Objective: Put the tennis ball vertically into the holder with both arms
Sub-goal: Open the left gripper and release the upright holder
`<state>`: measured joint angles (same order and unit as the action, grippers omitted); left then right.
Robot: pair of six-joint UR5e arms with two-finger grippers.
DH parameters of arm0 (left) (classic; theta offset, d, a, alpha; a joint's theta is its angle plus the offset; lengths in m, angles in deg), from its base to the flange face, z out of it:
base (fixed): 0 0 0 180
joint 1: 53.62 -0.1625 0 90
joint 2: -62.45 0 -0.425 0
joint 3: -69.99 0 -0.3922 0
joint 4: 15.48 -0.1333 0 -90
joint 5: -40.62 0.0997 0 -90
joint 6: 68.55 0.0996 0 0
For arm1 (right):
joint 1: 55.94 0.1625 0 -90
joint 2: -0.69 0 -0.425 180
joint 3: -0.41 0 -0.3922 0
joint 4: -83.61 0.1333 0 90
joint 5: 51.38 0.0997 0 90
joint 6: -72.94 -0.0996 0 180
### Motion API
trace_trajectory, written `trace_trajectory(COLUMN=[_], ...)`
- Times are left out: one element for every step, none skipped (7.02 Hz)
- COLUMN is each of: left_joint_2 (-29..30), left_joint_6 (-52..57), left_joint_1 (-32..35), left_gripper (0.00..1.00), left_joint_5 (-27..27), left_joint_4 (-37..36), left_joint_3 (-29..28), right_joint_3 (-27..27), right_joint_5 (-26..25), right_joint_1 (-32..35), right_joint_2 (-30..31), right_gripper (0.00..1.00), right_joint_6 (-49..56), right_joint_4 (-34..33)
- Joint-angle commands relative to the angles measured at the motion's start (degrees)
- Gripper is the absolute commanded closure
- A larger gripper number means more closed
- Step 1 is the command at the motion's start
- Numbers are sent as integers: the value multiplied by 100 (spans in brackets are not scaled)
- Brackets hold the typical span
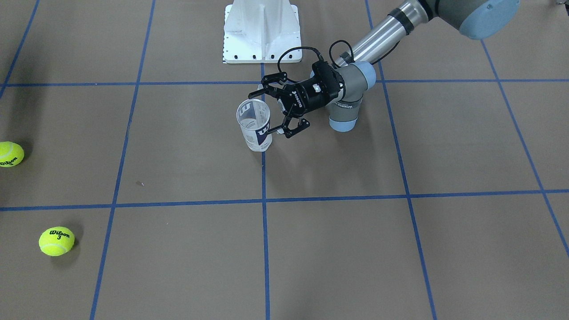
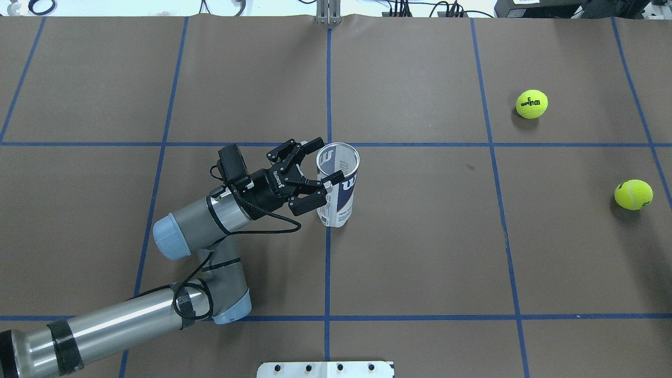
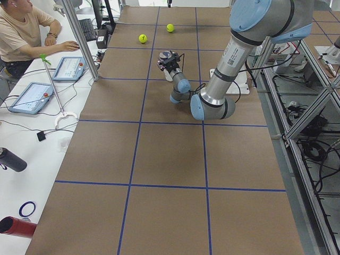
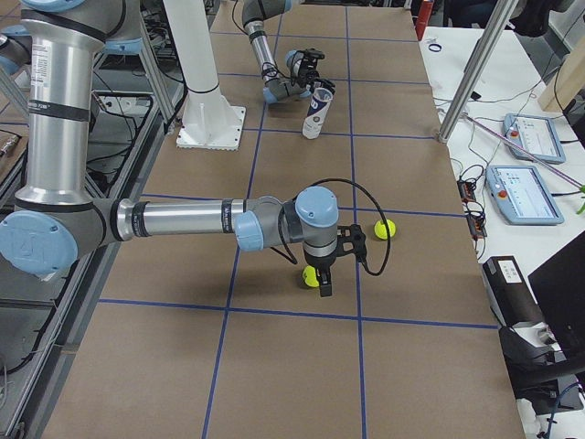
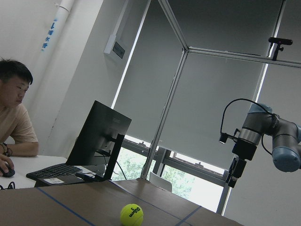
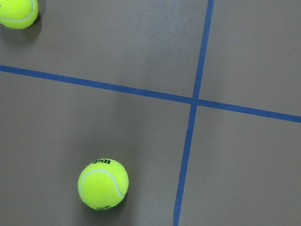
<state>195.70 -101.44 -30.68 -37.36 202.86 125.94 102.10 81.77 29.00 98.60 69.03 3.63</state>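
**Holder.** The holder (image 2: 338, 185) stood upright on the table (image 2: 430, 252) with its open mouth up. Its foot rested on the centre tape line (image 2: 327, 273), about midway between two line crossings. The white base (image 1: 262, 31) was behind it, nearer the robot and apart from it.

**Left gripper.** The left gripper (image 2: 316, 171) lay roughly level and pointed at the holder's side wall, at the height of its upper half. Its jaws were spread wide. One finger ended just beside the rim on the far side. The other ended just beside the labelled wall on the near side. The overhead view suggested that a fingertip might have touched the wall, but the contact could not be confirmed. The jaws were not closed on the holder.

**Right gripper.** The right gripper (image 4: 326, 285) pointed straight down above the table, towards the robot's right end. Its jaws were open. Its wrist camera looked down on the near ball (image 2: 633, 195) and caught the far ball (image 2: 532, 104) at the corner of the view.

**Balls.** Both balls lay on the table in adjoining squares, with a tape line between them. Both were well apart from the holder.

**Surroundings.** A person (image 3: 21, 32) sat at a desk (image 3: 32, 111) beside the table.
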Motion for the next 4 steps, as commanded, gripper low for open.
trace_trajectory(left_joint_2=[-1,-1,-1,-9], left_joint_6=[2,11,11,11], left_joint_1=[0,9,9,18], left_gripper=[2,1,1,1], left_joint_5=[2,2,2,-7], left_joint_4=[7,7,7,7], left_joint_3=[3,55,91,91], right_joint_3=[0,0,0,0], right_joint_5=[0,0,0,0], right_joint_1=[5,-4,5,5], right_joint_2=[0,0,0,0], right_gripper=[0,0,0,0], right_joint_6=[4,4,4,4], right_joint_4=[0,0,0,0])
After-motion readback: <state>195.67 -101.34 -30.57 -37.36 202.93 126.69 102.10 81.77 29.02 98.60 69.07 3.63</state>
